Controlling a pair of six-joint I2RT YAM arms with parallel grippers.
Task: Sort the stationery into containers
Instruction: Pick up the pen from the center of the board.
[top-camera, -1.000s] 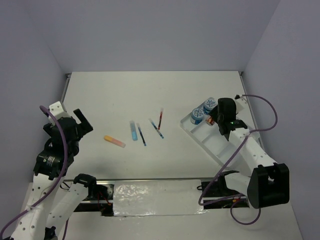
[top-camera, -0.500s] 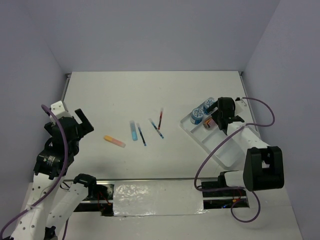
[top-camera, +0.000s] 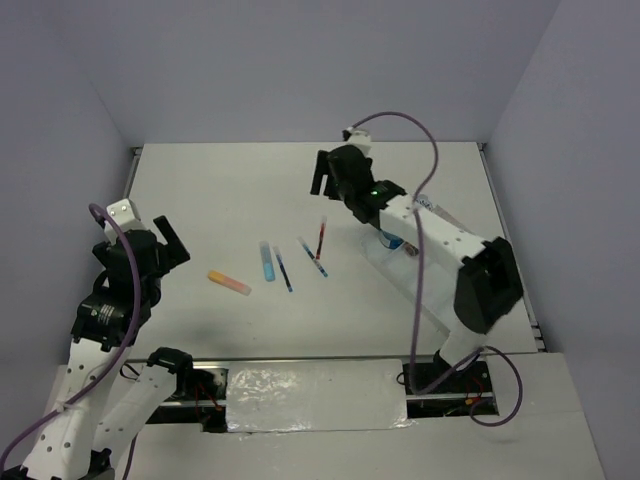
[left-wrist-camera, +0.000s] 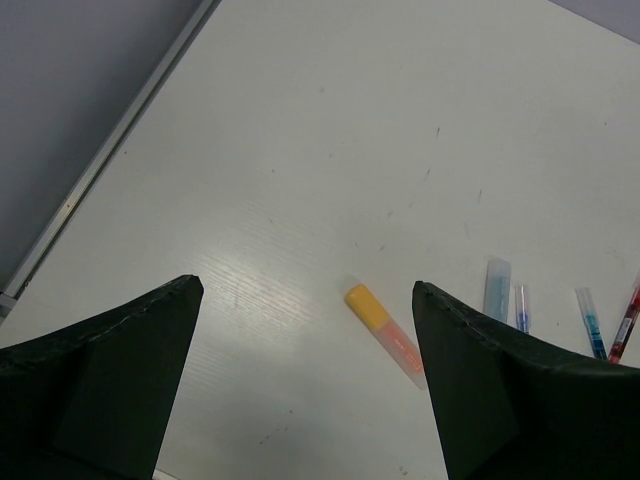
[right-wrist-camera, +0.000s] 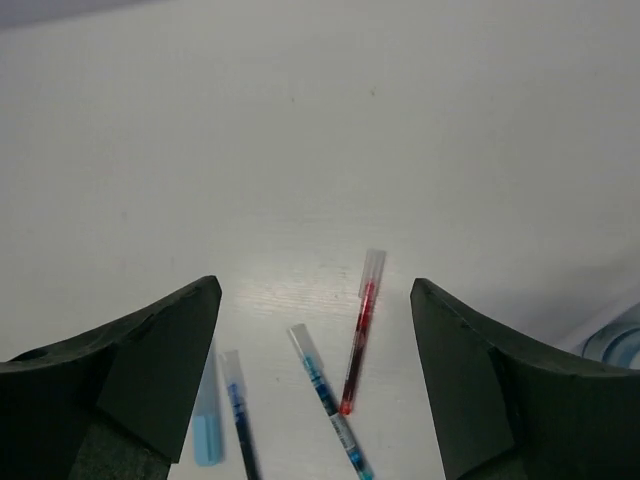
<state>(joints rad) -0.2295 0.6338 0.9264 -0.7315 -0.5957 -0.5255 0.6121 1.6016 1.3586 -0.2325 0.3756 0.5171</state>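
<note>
Several items lie mid-table: a red pen, a blue pen, a dark blue pen, a light-blue stick and a yellow-orange stick. My right gripper hangs open and empty above the table, just behind the red pen. My left gripper is open and empty, left of the yellow-orange stick. The white tray sits at the right, mostly hidden by my right arm. One patterned tub shows at the frame edge.
Grey walls enclose the table on three sides, with a metal rail along the left edge. My right forearm stretches over the tray. A foil-covered strip lies between the arm bases.
My right arm has swung from the tray at the right to the back middle, over the pens, with its jaws now open. The left arm has hardly moved.
</note>
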